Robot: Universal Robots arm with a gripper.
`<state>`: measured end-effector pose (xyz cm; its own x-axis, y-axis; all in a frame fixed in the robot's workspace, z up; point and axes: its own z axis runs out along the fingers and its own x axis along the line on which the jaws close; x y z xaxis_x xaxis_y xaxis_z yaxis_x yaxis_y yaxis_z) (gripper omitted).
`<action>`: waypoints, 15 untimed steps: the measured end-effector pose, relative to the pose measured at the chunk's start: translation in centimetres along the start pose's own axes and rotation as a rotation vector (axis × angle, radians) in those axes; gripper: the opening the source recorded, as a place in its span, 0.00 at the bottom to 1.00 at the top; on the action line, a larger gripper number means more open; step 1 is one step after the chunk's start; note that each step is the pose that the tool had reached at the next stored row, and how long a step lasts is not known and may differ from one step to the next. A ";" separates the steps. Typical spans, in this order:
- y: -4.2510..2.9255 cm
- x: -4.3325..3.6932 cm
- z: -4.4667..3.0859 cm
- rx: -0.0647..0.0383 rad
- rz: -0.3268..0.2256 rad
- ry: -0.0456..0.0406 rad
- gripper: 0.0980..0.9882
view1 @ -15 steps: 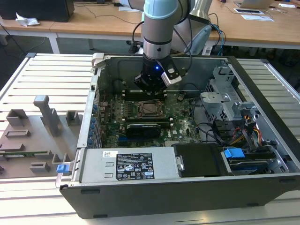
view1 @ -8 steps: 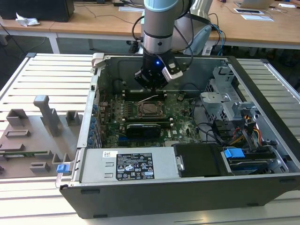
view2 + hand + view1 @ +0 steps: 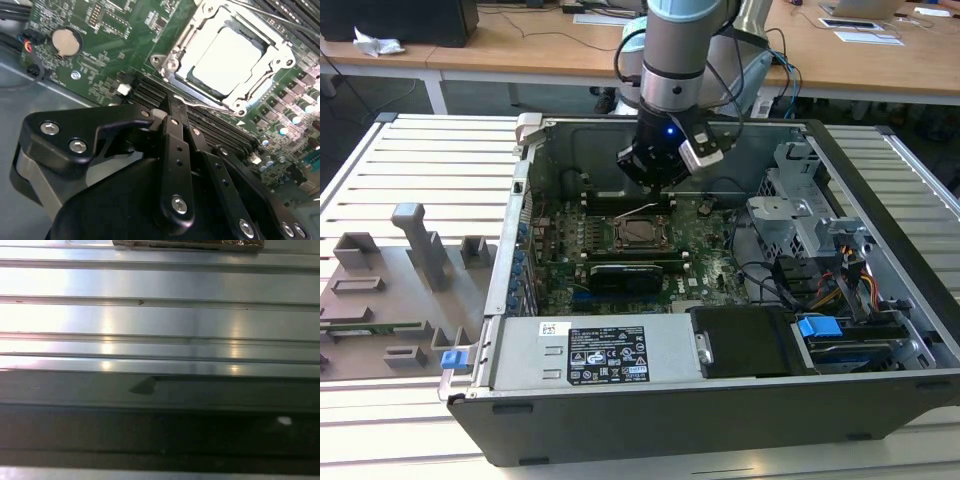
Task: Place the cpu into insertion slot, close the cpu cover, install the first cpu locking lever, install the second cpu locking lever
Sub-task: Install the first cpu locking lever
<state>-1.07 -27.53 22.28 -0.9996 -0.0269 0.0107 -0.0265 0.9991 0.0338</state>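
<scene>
Jaws are seen closed together, nothing gripped; the gripper (image 3: pixel 172 117) is tipped against a thin wire lever (image 3: pixel 200 106) at the socket edge, probably so it can be pushed rather than grasped. The cpu (image 3: pixel 227 57) is seated in the slot (image 3: pixel 638 233), with the cover (image 3: pixel 257 82) folded down around it. On the exterior view, the arm (image 3: pixel 672 60) is reached into the open case (image 3: pixel 880 250) above the board (image 3: pixel 110 45).

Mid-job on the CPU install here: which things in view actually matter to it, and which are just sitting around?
Job items:
- cpu, seated in the insertion slot
- cpu cover, lying down around the chip
- locking lever, at the fingertips
- gripper

Just about:
- coin battery
- memory slots
- blue drive latch
- grey fixtures outside the case
</scene>
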 end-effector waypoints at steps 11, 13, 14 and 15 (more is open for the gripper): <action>0.07 -0.22 -1.75 0.000 0.000 0.0002 0.01; 0.04 -0.94 -1.77 0.000 0.001 0.0162 0.01; 0.04 -1.12 -1.77 0.000 0.001 0.0213 0.01; 0.04 -1.12 -1.77 0.000 0.001 0.0213 0.01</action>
<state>0.07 -27.52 24.04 -0.9991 -0.0270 0.0320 -0.0259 0.9991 0.0339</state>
